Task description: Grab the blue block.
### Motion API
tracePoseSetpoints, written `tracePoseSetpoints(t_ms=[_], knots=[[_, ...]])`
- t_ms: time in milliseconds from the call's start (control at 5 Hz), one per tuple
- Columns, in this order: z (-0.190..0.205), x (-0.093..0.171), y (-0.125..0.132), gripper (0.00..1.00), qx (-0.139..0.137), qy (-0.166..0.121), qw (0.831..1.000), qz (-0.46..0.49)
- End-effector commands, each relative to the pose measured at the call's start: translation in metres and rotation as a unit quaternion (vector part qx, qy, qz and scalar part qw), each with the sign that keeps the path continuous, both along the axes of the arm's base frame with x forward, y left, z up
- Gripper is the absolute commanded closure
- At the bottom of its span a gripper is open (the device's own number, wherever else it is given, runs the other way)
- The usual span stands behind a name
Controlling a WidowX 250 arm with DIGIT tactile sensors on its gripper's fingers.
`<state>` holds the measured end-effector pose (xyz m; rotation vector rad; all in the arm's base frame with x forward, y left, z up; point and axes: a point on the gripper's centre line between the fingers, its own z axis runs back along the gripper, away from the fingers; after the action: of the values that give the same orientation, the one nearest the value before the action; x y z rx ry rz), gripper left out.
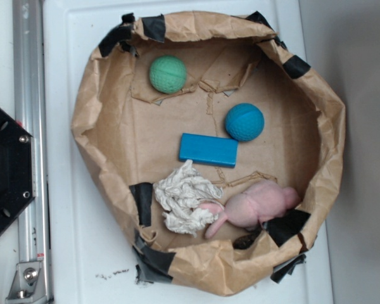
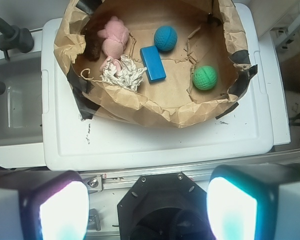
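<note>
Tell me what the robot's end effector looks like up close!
In the wrist view, the end effector shows as two chunky, blurry fingers at the bottom corners. Their shells look dark grey, with glowing white pads edged in teal and a little pink. No cables or markings show on them.

A white plastic tabletop (image 1: 82, 266) carries a brown paper nest (image 1: 101, 120) patched with black tape, its crumpled rim standing up, with a few dark crumbs (image 1: 112, 274) lying just beside it
</note>
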<state>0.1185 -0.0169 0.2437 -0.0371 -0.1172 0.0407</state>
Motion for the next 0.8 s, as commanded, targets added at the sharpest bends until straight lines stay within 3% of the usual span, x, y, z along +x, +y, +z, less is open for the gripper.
tracePoseSetpoints(t_ms=[0, 200, 400, 600], knots=[[0.0, 0.0, 0.0, 0.0, 0.0, 0.0, 1.0, 0.0], [-0.049, 0.05, 0.017, 0.0, 0.013, -0.001, 1.0, -0.015], [-0.073, 0.102, 0.024, 0.0, 0.006, -0.02, 0.999, -0.035], [-0.104, 0.141, 0.032, 0.0, -0.007, -0.012, 1.0, -0.024]])
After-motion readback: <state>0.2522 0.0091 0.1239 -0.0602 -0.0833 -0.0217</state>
